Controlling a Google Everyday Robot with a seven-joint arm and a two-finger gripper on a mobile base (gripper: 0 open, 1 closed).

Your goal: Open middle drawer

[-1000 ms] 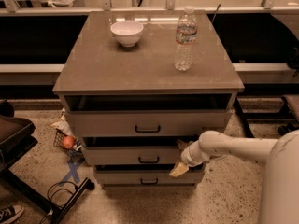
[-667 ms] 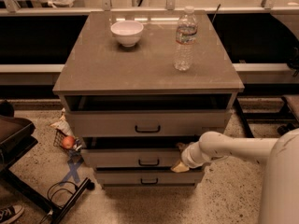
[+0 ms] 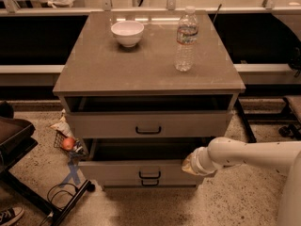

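Where speckled floor [image 3: 244, 197] runs past dark shelving, the grey-brown counter [image 3: 141, 69] tops a stack of drawers, and the middle drawer [image 3: 117, 171] juts forward of the top drawer [image 3: 108, 125], its dark inside showing. The white arm [image 3: 254, 154] reaches in from the right, its end effector [image 3: 187, 165] at the right end of that drawer's front; whether it is parted or closed I cannot tell. On the counter stand a water bottle [image 3: 186, 41] and, well apart to its left, a white bowl [image 3: 127, 32].
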